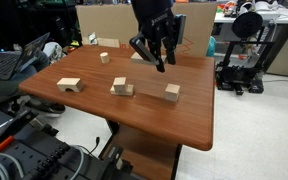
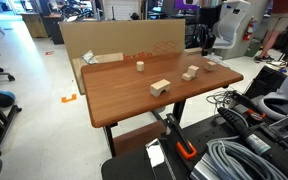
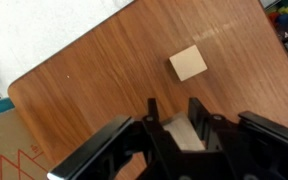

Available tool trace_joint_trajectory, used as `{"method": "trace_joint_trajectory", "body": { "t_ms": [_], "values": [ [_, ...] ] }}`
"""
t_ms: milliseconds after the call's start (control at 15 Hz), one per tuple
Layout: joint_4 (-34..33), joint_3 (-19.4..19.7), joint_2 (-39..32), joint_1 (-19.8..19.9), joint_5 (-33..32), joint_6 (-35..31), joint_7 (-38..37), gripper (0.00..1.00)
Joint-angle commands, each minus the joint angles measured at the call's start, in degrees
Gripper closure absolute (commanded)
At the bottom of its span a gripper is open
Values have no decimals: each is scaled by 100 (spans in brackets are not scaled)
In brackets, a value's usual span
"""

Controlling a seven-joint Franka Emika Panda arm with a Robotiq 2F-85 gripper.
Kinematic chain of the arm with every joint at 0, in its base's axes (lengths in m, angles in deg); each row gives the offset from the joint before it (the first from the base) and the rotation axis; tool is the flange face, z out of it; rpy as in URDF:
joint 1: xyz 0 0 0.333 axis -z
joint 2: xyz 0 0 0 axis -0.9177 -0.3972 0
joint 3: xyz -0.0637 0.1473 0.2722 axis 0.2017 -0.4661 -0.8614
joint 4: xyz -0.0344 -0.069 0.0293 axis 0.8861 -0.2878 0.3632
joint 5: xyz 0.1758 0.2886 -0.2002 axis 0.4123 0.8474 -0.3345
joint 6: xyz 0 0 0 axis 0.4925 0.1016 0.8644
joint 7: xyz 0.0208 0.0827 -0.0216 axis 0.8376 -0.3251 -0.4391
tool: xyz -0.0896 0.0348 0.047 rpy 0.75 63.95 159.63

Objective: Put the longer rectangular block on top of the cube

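Pale wood, likely the plank [image 3: 181, 135], sits between the claw's [image 3: 173, 102] parted fingers in the wrist view; gripped or merely straddled, cannot tell. Cube [image 3: 188, 63] just ahead, top bare. Exterior view adds height: claw low over the surface [image 1: 184, 120]. Step, as judged: carrying; next, centre over cube and lower

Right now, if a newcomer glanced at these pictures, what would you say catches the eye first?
The black gripper hangs over the far side of a brown table scattered with small pale wooden blocks, among them an arched block near one edge. In the wrist view a square block lies on the wood just beyond the gripper. A large cardboard box stands behind the table.
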Motion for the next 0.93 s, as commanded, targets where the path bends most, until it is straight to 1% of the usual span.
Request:
{"method": "trace_joint_trajectory", "body": {
  "t_ms": [0, 267, 533, 867],
  "values": [
    [195, -29, 187, -150, -342, -130, -71, 89],
    [273, -92, 223, -268, -452, -87, -39, 89],
    [437, -183, 285, -233, -360, -14, 73, 89],
    [737, -158, 516, -263, -410, -55, -11, 89]
  ]
}}
